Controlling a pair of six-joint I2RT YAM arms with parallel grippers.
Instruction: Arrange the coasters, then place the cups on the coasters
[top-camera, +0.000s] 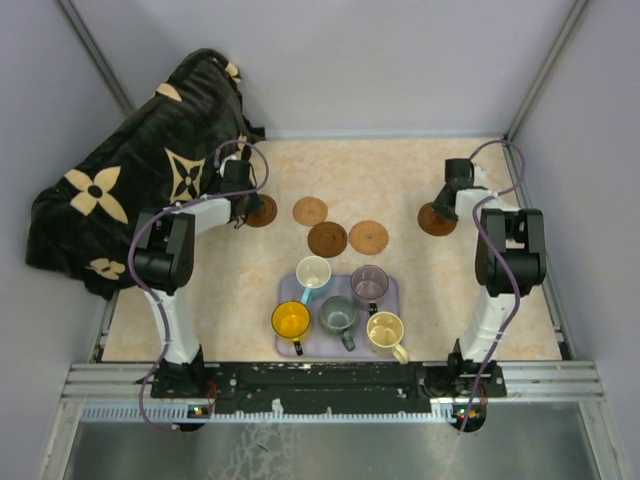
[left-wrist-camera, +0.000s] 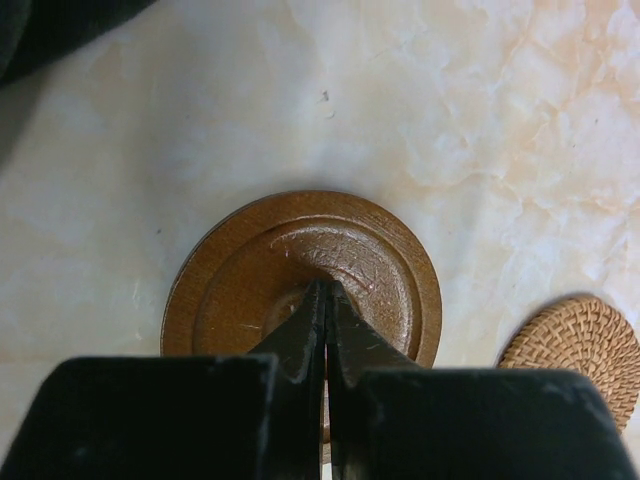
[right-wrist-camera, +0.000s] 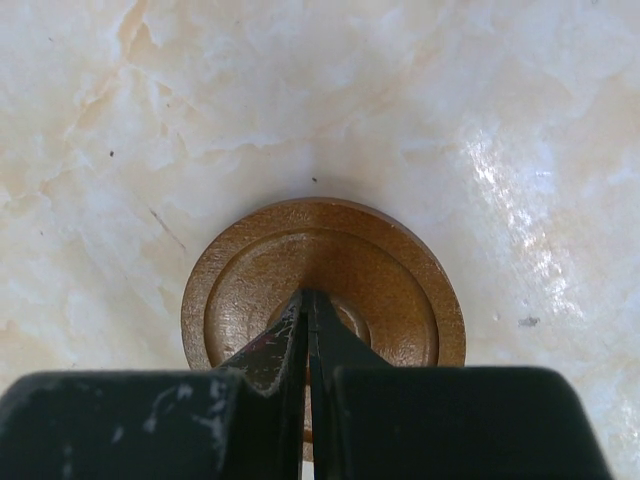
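nearest the arm bases a lavender rectangular tray (top-camera: 287, 292) lies on the cream marbled worktop (top-camera: 400, 170) and carries all five cups; its near row, left to right, is the yellow-orange cup (top-camera: 291, 320), the grey-green cup (top-camera: 338, 315) and the cream-yellow cup (top-camera: 385, 328); behind them stand the white cup with light blue handle (top-camera: 312, 272) and the translucent purple-grey cup (top-camera: 369, 284).

just beyond the tray lie the dark brown middle coaster (top-camera: 327, 239) and, beside it on the right, a woven tan coaster (top-camera: 368, 237); a second woven tan coaster (top-camera: 310, 211) lies a little farther back and left.

at the left end of this loose row the left tool (left-wrist-camera: 325, 292) is clenched with nothing between its fingers; its tips are set on the sunken centre of the ridged brown wooden left coaster (left-wrist-camera: 300, 270); at the right end, well apart from the others, the right tool (right-wrist-camera: 305, 298) is likewise clenched and bare, its tips on the centre of the ridged brown wooden right coaster (right-wrist-camera: 323, 265).

farthest, at the back left corner, a black plush blanket with tan flower shapes (top-camera: 130, 190) is heaped.
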